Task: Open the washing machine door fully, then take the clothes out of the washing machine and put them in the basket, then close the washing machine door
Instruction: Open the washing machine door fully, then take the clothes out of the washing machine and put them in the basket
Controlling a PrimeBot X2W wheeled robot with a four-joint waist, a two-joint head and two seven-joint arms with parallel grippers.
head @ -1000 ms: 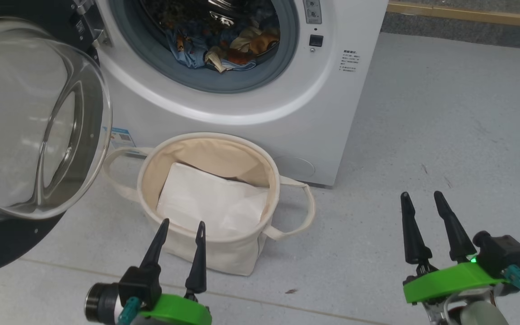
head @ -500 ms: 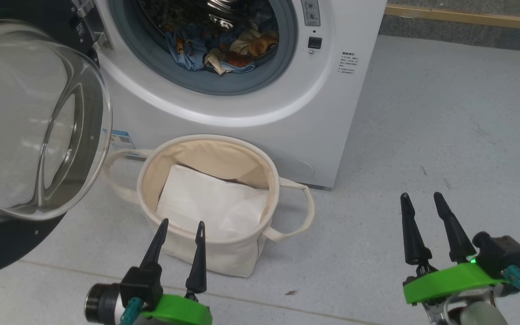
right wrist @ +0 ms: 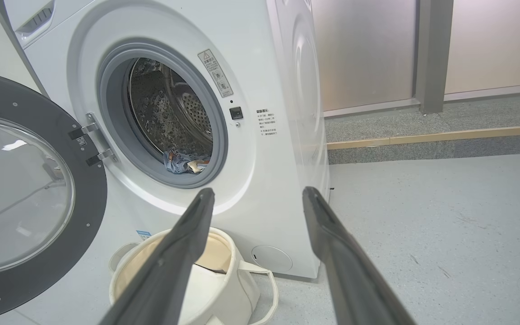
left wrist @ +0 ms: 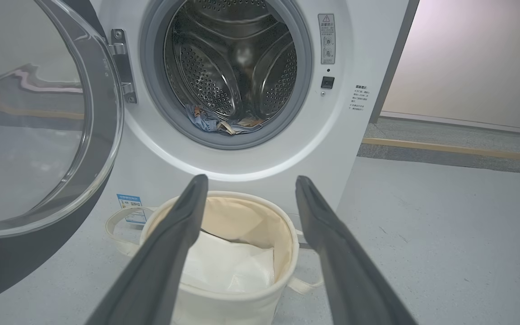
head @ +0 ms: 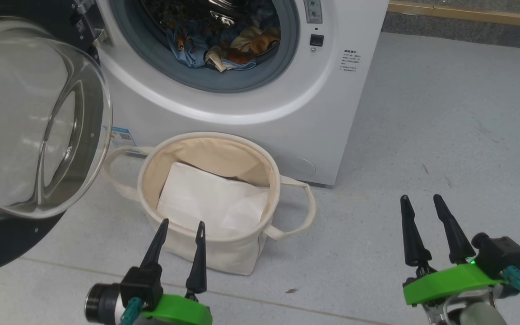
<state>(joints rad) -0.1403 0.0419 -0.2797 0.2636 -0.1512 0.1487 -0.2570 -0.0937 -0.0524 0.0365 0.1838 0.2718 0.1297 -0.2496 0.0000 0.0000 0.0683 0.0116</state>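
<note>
Fingers of left gripper (head: 183, 222) and right gripper (head: 420, 197) spread, empty; drum ring (head: 242, 84) half-hides the clothes (head: 224, 49).

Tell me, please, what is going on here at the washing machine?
Nothing is being handled right now. The washing machine door stands swung open, and the clothes lie inside the washing machine, not yet taken out. The basket sits before it, holding a flat white sheet. The left end effector and right end effector hover open and empty.
</note>
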